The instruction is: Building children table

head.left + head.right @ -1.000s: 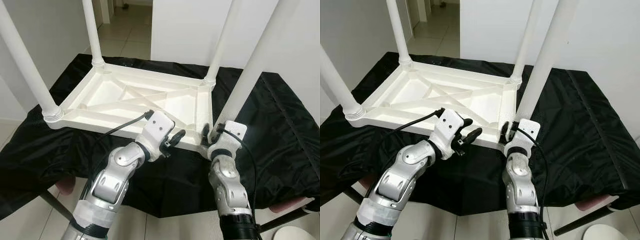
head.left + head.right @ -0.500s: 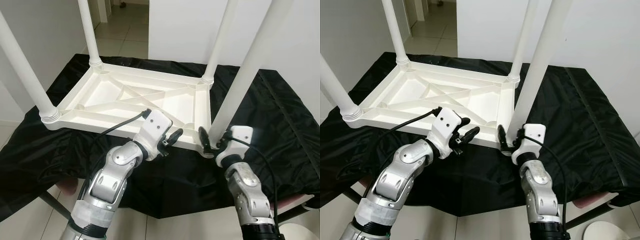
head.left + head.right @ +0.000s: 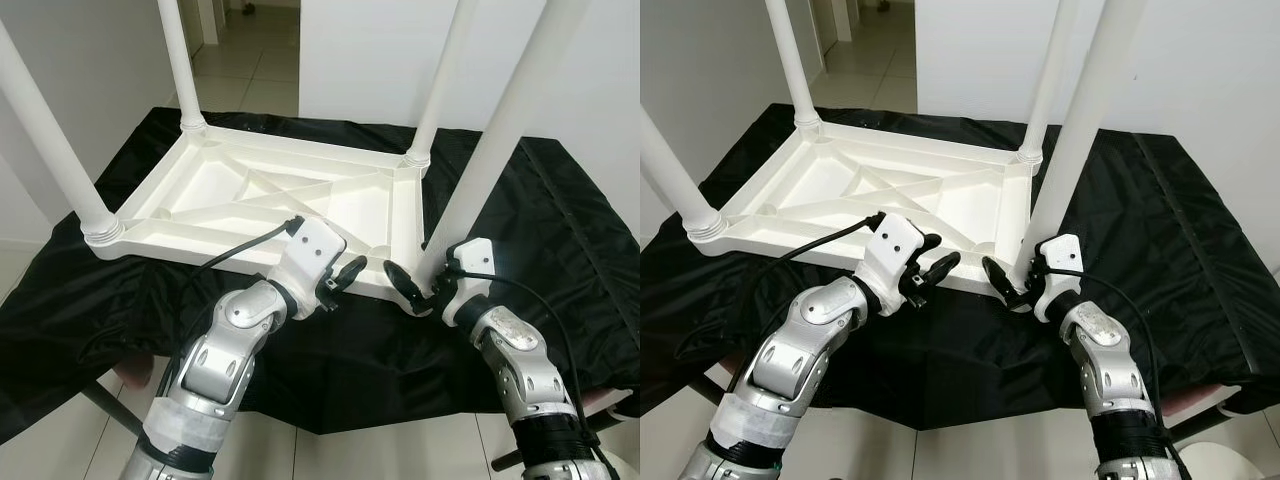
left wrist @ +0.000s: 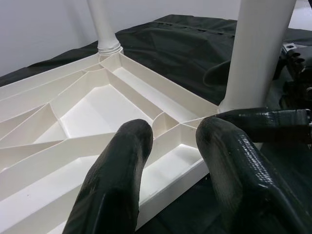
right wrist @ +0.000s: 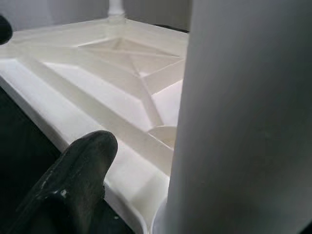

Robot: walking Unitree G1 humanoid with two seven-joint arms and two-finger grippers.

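Observation:
A white plastic children's table [image 3: 250, 190] lies upside down on a black cloth [image 3: 560, 250], its ribbed underside up and its legs standing. My right gripper [image 3: 418, 285] is at the base of the near right leg [image 3: 490, 170]. One black finger [image 5: 78, 170] sits left of the leg with a gap to it, and the leg hides the other; it looks open. My left gripper [image 3: 345, 272] hovers open at the tabletop's front rim, its two fingers [image 4: 117, 175] pointing across the ribs toward that same corner.
The other legs rise at the near left [image 3: 50, 150], far left [image 3: 180, 60] and far right [image 3: 440, 80]. White walls stand behind, with a tiled hallway [image 3: 250, 60] at the back left. The cloth's front edge hangs over tiled floor beside my arms.
My right wrist has swung from in front of the near right leg round to its right side, staying at the leg's base. The left gripper has hardly moved.

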